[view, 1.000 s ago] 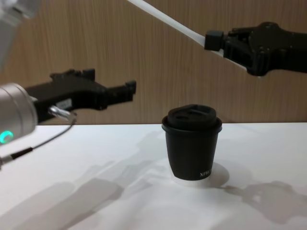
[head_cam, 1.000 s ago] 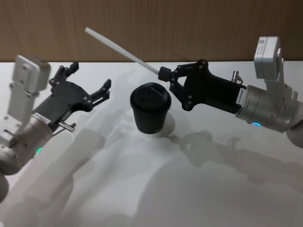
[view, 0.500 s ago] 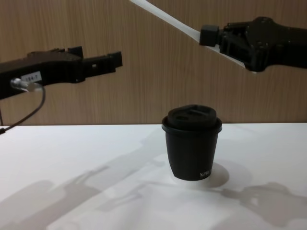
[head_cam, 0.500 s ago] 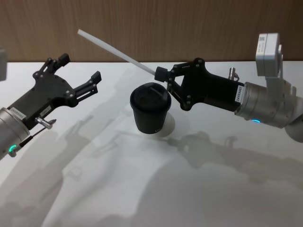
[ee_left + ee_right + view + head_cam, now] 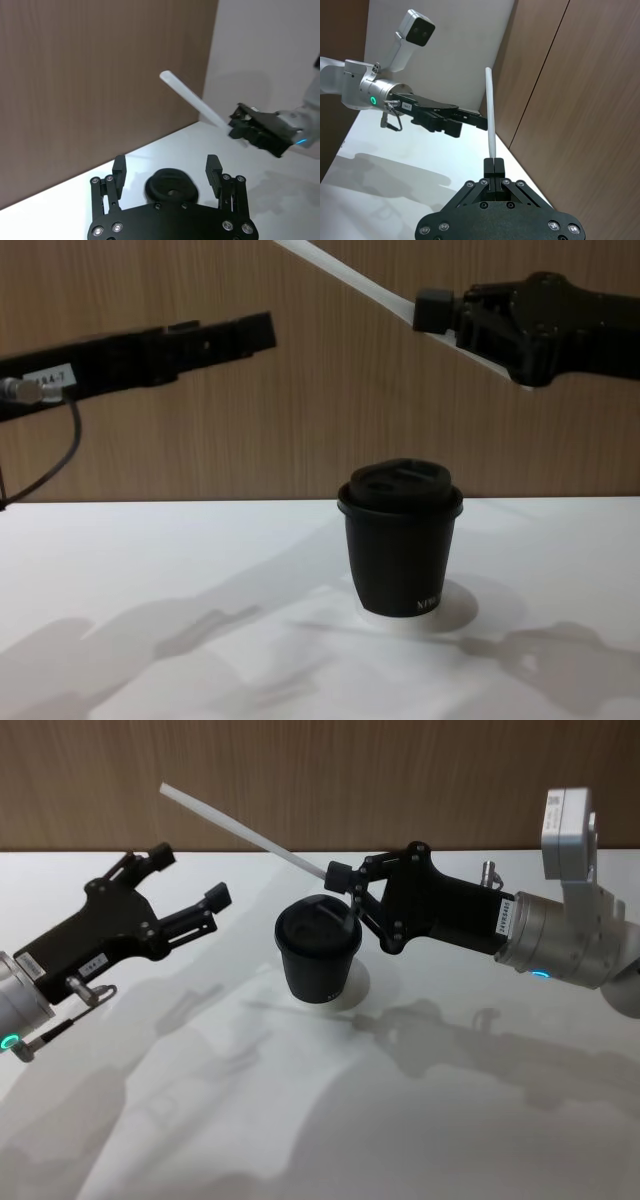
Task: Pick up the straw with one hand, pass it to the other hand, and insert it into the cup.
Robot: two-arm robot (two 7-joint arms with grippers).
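**Two grippers above the cup, one pinching the straw**

The right gripper point(image 5: 338, 878) was clamped shut on the white straw point(image 5: 240, 825), just above and behind the black lidded coffee cup point(image 5: 318, 955). The cup stood upright on the white table point(image 5: 300, 1120). From the pinch, the straw slanted up and away from the cup toward its left. In the chest view the top edge cut off the straw's upper end. Its lower stretch passed behind the gripper's black fingers, so where it ended could not be made out.

The left gripper point(image 5: 190, 878) hovered left of the cup and higher than its lid. Its fingers were spread wide, held nothing, and were clear of the straw. In the left wrist view that gripper's own body covered the cup's wall. The white lettering low on the cup was too small to read.
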